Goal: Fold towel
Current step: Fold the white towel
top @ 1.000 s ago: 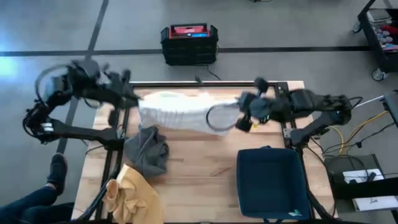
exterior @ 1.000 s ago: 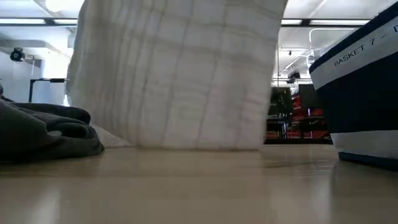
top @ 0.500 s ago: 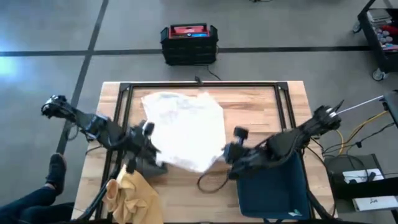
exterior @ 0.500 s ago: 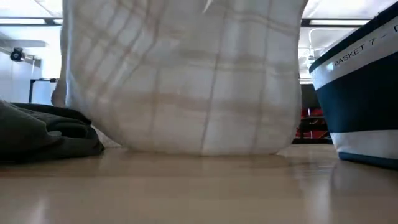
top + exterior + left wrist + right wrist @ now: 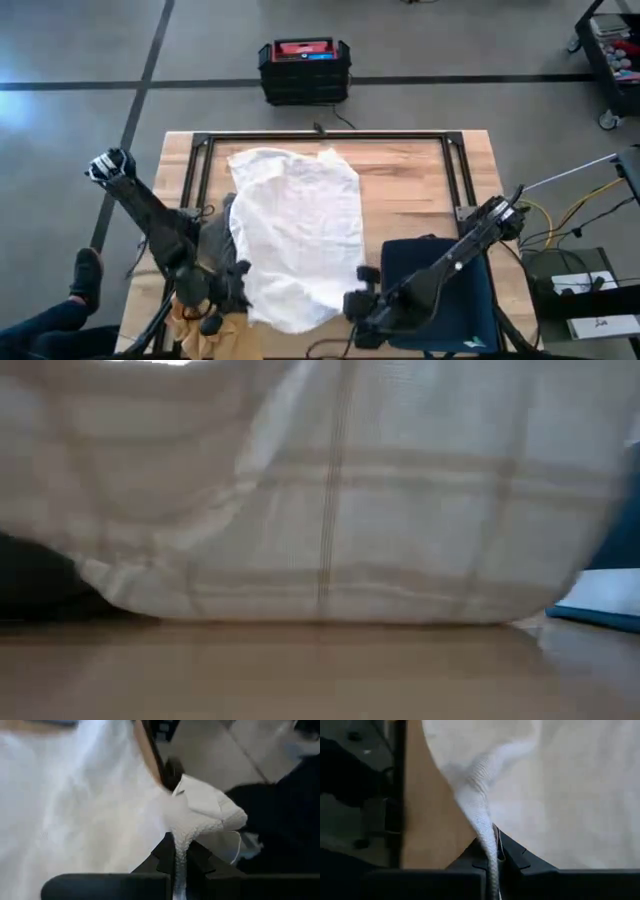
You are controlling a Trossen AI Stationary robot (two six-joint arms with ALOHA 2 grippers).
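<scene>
Towel: white woven cloth with a faint tan grid of stripes, spread mostly flat down the middle of the wooden table, far edge near the black frame rail, near edge pulled to the front of the table and a bit rumpled. Left gripper sits at the towel's near-left corner; your left wrist view shows its dark fingers clamped on a pinched, bunched ridge of the waffle-textured fabric, with a folded-over corner flap just past the tips. Right gripper is at the near-right corner, just beside the blue basket; right wrist view shows its fingers closed on a twisted rope of cloth that fans out into the flat sheet, bare wood beside it. Both arms reach in low from the table's sides, so the near edge is stretched between the two grips. In the low view the towel fills almost the whole picture, hanging as a curved sheet with its bottom hem resting on the tabletop, stripes crossing at right angles, a sliver of the basket at the right. Dark grey cloth lies crumpled touching the towel's left edge, partly under the left arm. Yellow cloth is bunched at the near-left table corner, next to the left gripper. You'll also see a black-and-red case on the floor beyond the table
</scene>
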